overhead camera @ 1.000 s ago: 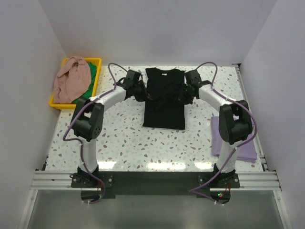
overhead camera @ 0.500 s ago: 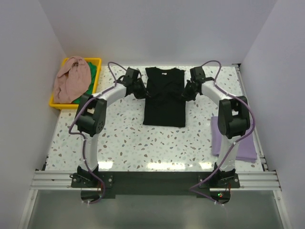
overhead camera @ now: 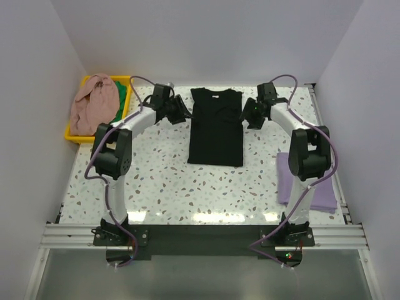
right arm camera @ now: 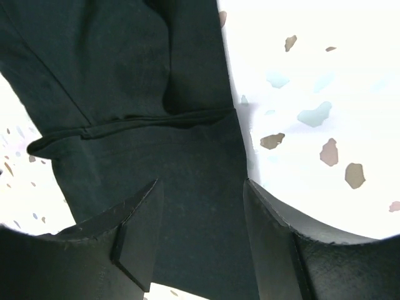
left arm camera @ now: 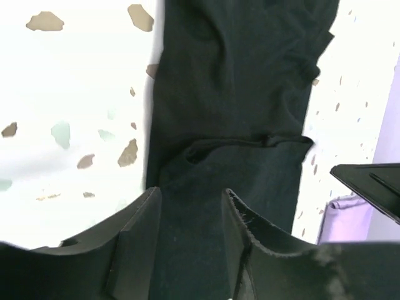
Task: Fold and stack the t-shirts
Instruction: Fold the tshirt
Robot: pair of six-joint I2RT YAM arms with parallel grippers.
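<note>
Two arms reach across the speckled counter (overhead camera: 162, 181) toward the black t-shirt (overhead camera: 215, 131), one on each side of it. The shirt lies flat in the far middle of the counter, collar toward the back wall. Its sleeves are folded in, so it forms a long narrow rectangle.

The left claw (overhead camera: 180, 116) sits just beside the shirt's left edge, near the sleeve. Its wrist view shows the two fingers (left arm camera: 134, 244) spread apart, with black cloth visible in the gap and nothing pinched. The right claw (overhead camera: 248, 119) is just beside the right edge, level with the other, and it too is open. Its fingers (right arm camera: 140, 240) are parted over the cloth, and a folded sleeve hem runs across just beyond them. Whether either claw touches the fabric cannot be told.

A lavender t-shirt (overhead camera: 322, 194) lies folded at the right edge of the counter, partly behind the right arm and well apart from the black one. At the far left corner a yellow bin (overhead camera: 78, 136) holds a crumpled pink t-shirt (overhead camera: 94, 103) that spills over its rim. A green t-shirt (overhead camera: 120, 100) lies beside and beneath the pink one.
</note>
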